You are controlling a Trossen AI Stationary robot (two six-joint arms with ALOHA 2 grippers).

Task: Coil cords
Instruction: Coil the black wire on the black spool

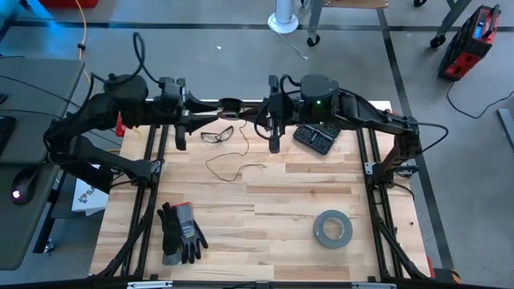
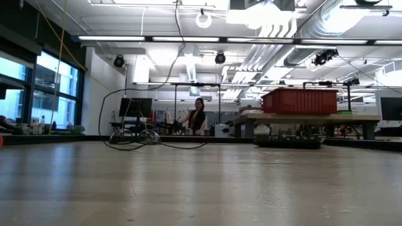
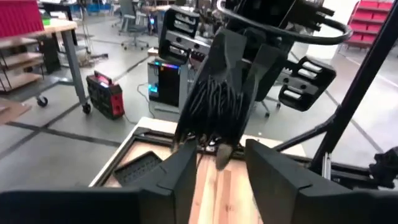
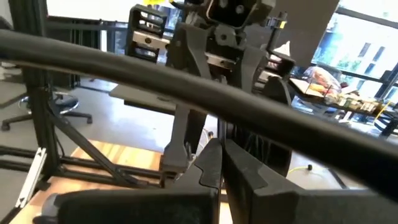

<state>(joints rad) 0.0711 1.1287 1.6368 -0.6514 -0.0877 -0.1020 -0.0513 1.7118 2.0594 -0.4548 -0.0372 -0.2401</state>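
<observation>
A small round black spool [image 1: 229, 104] hangs in the air over the table's far middle, between my two grippers. From it the thin dark cord [image 1: 233, 164] drops and lies in loose bends on the wooden table [image 1: 265, 241]; the low view shows the cord [image 2: 100, 119] arcing down to the tabletop. My right gripper [image 1: 247, 108] comes from the right and is shut on the spool [image 3: 214, 106]. Facing it from the left, my left gripper [image 3: 217, 180] is open, with a finger on either side of the spool and a gap to it. My right gripper holds the spool at its right-hand rim [image 1: 239, 106], coming level from the table's right. The wound spool itself hides the exact place of contact in the left wrist view. The spool is lifted clear of the table, and the cord hangs slack below it.
Clear glasses [image 1: 217, 135] lie under the grippers, and a black flat device [image 1: 315, 138] lies to their right. Dark gloves [image 1: 181, 233] lie near the front left and a grey tape roll [image 1: 332, 227] at the front right. Bare wood lies between them.
</observation>
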